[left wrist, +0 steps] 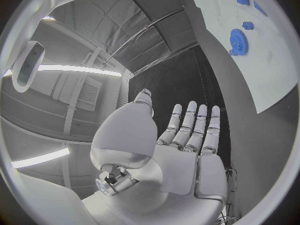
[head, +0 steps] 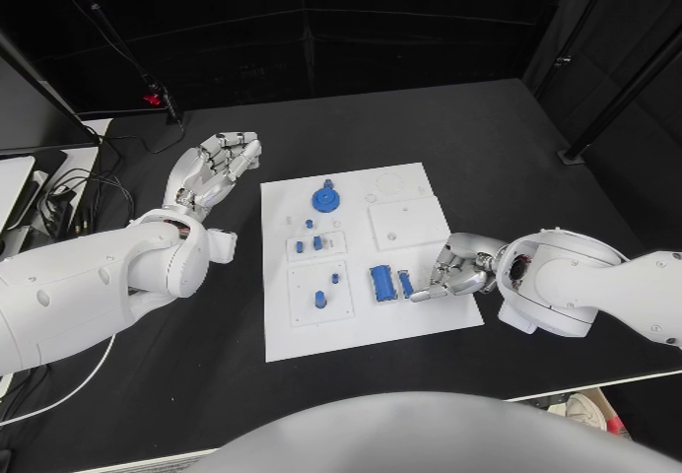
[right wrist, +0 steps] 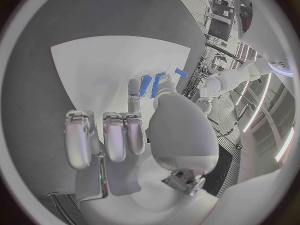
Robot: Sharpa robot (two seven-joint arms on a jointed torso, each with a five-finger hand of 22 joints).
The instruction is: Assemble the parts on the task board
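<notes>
The white task board [head: 427,325] lies in the middle of the black table. On it are a blue gear [head: 327,200], small blue pieces [head: 315,242] and a wide blue block [head: 381,282] with a narrow blue bar [head: 405,285] beside it. My right hand [head: 455,271] rests at the board's right edge. Its thumb and one finger reach to the narrow bar [right wrist: 156,83], and the other fingers are curled in. Whether they pinch the bar is unclear. My left hand [head: 213,169] hovers left of the board, flat, fingers straight and holding nothing. From the left wrist, the gear is off to the side of my left hand [left wrist: 187,150].
Cables and equipment [head: 57,197] crowd the table's left edge. A black stand foot [head: 576,154] sits on the table at the far right. One white square plate occupies the board's far right part.
</notes>
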